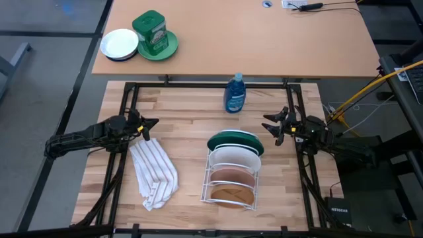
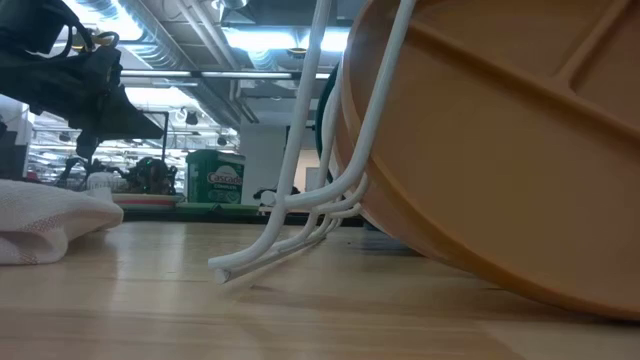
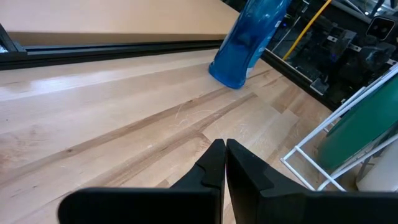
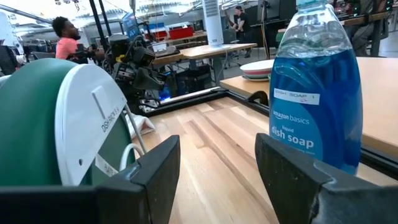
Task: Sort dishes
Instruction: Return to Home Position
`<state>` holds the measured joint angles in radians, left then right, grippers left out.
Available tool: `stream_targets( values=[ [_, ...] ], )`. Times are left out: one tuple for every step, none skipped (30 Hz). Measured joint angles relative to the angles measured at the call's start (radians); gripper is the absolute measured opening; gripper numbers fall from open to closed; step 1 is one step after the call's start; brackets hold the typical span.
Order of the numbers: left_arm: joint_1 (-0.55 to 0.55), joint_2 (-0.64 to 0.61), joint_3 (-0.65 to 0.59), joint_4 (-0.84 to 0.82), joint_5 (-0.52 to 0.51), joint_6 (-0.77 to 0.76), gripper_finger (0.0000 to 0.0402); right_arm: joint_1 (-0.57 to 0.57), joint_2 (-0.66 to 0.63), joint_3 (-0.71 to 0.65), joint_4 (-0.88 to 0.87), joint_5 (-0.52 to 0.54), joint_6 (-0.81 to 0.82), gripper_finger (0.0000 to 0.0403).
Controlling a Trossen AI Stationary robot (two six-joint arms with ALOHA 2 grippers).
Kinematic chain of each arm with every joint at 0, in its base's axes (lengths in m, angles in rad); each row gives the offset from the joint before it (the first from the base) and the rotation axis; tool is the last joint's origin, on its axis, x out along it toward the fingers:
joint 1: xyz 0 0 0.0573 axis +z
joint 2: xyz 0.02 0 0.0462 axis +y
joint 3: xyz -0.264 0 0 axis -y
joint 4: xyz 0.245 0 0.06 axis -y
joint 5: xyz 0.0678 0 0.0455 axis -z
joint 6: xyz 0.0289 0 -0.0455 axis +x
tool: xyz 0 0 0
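Green plate [image 1: 234, 139], white plate [image 1: 235, 157], pink plate [image 1: 231, 174], brown plate [image 1: 230, 194] stand in the dish rack [image 1: 206, 192]; homing step, I reckon. Left jaws clenched left of it, right jaws released right of it; next, retract clear

Open robotics lab: exposed ceiling ducts [image 2: 195, 40], rows of workbenches [image 4: 208, 51], loose cables [image 1: 369, 90]

The left arm [image 1: 79, 140] and right arm [image 1: 344, 143] are matte black, slim and jointed, ending in broad wedge-shaped black fingers [image 4: 292, 171].
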<state>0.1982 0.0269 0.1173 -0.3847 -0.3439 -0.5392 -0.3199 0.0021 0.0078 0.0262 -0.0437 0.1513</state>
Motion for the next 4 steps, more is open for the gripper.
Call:
stream_targets(
  values=[
    [0.000,0.000,0.000,0.000,0.000,0.000,0.0005,0.000,0.000,0.000,0.000,0.000,0.000,0.0211],
    [0.000,0.000,0.000,0.000,0.000,0.000,0.0005,0.000,0.000,0.000,0.000,0.000,0.000,0.0211],
    [0.000,0.000,0.000,0.000,0.000,0.000,0.0005,0.000,0.000,0.000,0.000,0.000,0.000,0.0211],
    [0.000,0.000,0.000,0.000,0.000,0.000,0.0005,0.000,0.000,0.000,0.000,0.000,0.000,0.0211]
  ],
)
